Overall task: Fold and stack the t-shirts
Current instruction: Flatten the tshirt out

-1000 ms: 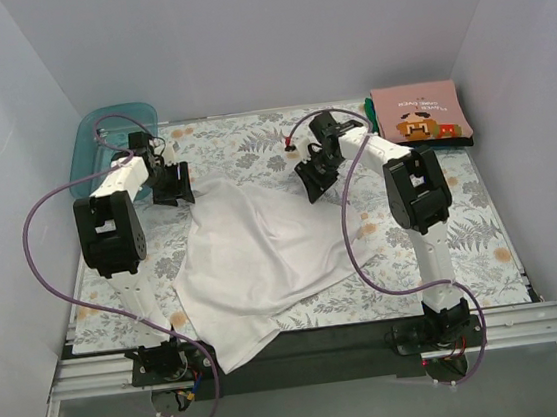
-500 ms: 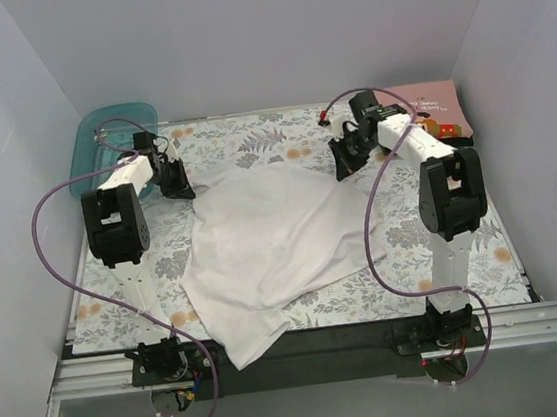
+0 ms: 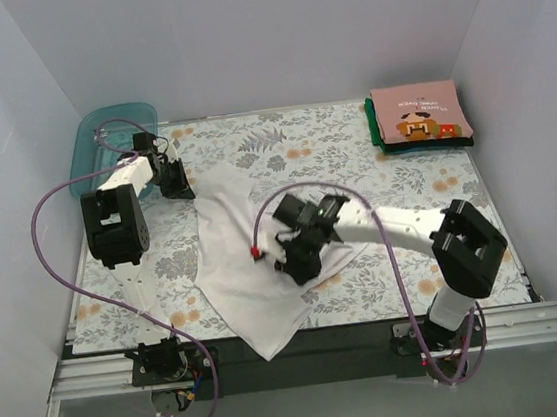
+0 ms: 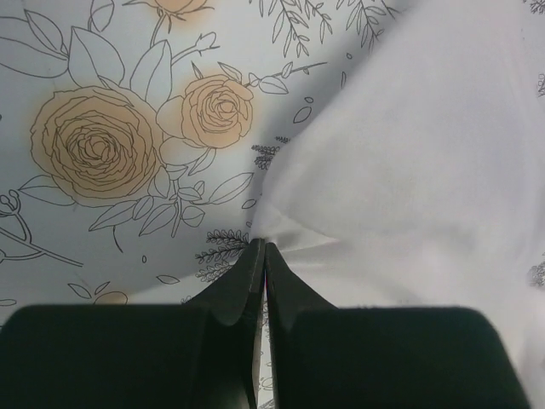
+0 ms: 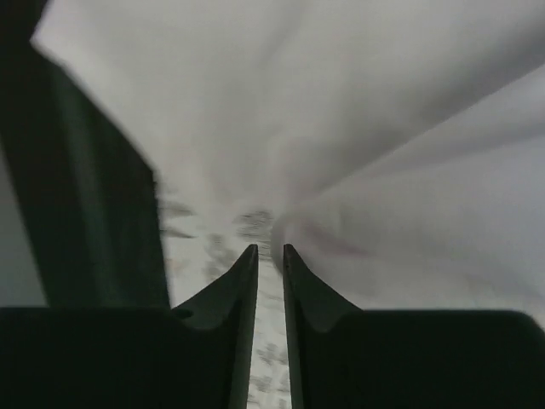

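A plain white t-shirt [image 3: 243, 293] lies rumpled on the floral table mat [image 3: 281, 143], its right side drawn over toward the middle. My left gripper [image 3: 177, 187] sits at the shirt's far-left corner, shut on a pinch of white cloth [image 4: 409, 170] right at the fingertips [image 4: 262, 244]. Stretched across the shirt's middle, my right gripper [image 3: 300, 264] hangs low. In its blurred wrist view the jaws [image 5: 270, 249] stand a narrow gap apart, mat pattern showing between them and a cloth fold [image 5: 383, 128] just past the tips. A folded salmon-pink t-shirt [image 3: 419, 114] tops dark green ones [image 3: 380, 142] at the back right.
A translucent teal tray [image 3: 108, 127] leans in the back left corner, behind the left arm. White walls close in the mat on three sides. A purple cable [image 3: 358, 199] loops over the right forearm above the shirt.
My right arm swung from the back right down to the shirt's middle, dragging the shirt's right side over. The left gripper closed from half open and stayed at its corner.
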Action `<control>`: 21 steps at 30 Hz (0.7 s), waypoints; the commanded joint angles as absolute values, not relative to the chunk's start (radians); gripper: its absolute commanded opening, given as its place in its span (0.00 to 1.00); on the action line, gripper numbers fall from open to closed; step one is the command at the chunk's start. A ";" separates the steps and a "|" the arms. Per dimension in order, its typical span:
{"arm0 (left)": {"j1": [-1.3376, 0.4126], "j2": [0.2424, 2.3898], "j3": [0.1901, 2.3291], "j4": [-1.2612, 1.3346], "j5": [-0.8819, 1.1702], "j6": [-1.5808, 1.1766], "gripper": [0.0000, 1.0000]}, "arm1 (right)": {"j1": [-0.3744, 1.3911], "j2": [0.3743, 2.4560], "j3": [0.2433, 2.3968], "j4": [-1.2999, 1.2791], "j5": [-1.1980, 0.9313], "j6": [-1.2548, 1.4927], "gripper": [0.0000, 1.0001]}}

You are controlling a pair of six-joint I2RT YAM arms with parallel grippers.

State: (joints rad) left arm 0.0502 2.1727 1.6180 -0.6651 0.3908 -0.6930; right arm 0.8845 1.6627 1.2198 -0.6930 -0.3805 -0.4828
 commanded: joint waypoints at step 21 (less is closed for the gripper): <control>0.046 2.106 1.559 -0.673 0.390 -0.664 0.00 | 0.670 1.868 1.461 -0.795 -0.502 -0.403 0.44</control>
